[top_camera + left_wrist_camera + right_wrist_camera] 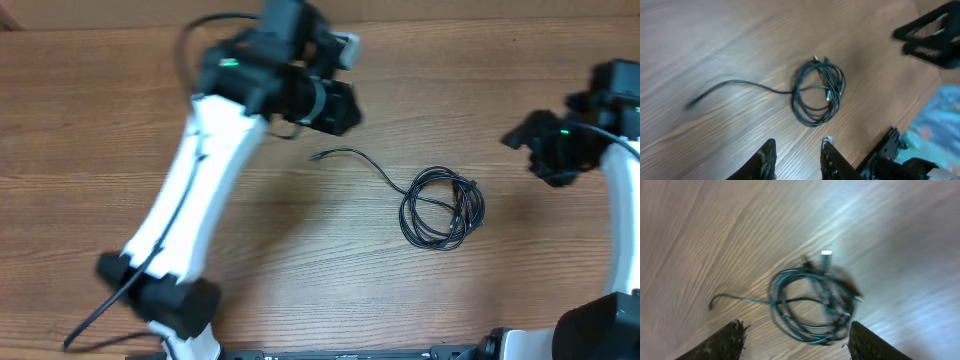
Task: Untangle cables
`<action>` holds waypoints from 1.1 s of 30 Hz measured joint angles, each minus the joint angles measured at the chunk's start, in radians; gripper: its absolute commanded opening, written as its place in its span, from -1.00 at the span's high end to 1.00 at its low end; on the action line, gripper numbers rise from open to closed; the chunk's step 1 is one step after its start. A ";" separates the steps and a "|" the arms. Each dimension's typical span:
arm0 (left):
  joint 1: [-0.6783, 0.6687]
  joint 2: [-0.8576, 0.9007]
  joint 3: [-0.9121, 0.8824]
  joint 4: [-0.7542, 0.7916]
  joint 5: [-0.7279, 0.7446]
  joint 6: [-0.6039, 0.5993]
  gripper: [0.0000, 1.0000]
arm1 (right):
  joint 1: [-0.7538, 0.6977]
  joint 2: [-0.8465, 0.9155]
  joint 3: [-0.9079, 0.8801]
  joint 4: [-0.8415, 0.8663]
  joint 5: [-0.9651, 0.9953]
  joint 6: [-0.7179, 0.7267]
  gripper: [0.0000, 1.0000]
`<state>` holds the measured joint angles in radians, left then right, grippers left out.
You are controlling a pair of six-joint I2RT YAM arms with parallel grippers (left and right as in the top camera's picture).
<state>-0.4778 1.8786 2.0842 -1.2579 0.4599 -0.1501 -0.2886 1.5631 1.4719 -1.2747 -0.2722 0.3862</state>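
table (pixel 300 280): wood-grain top, I see it in all three views.
left arm (pixel 200 190): white link runs from the near-left base up to the far-centre of the table; its head is motion-blurred in my overhead view.
right arm (pixel 620 200): at the right edge, black head pointing in toward the table middle.
cables (pixel 470 205): small black coil of several loops lying flat on the table, right of centre, between the two arms and nearer the right one. Nothing touches it.
loose strand (pixel 375 165): one cord leaves the coil's left side and curves toward the left arm, with its end (pixel 315 157) lying free on the wood, well short of that arm.
left gripper (pixel 797 150): fingers apart, nothing between them. Raised above the table, with the coil (pixel 832 85) ahead of it.
right gripper (pixel 796 325): fingers wide apart and empty. The coil (pixel 835 295) shows between the two fingertips but is clear of them; the view is blurred.
pale tip (pixel 826 254): small light plug end at the coil's far edge in my right wrist view.
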 measured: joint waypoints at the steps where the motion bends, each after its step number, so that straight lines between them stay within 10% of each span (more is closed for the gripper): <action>1: -0.025 0.031 0.000 0.013 -0.006 -0.005 0.40 | -0.026 0.000 0.000 -0.009 0.000 -0.006 -0.39; 33: -0.254 0.576 0.000 0.132 -0.078 -0.183 0.27 | -0.089 0.000 0.000 -0.045 0.003 -0.142 -0.65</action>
<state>-0.7315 2.4542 2.0842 -1.1263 0.3817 -0.3328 -0.3771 1.5627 1.4719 -1.3197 -0.2695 0.2440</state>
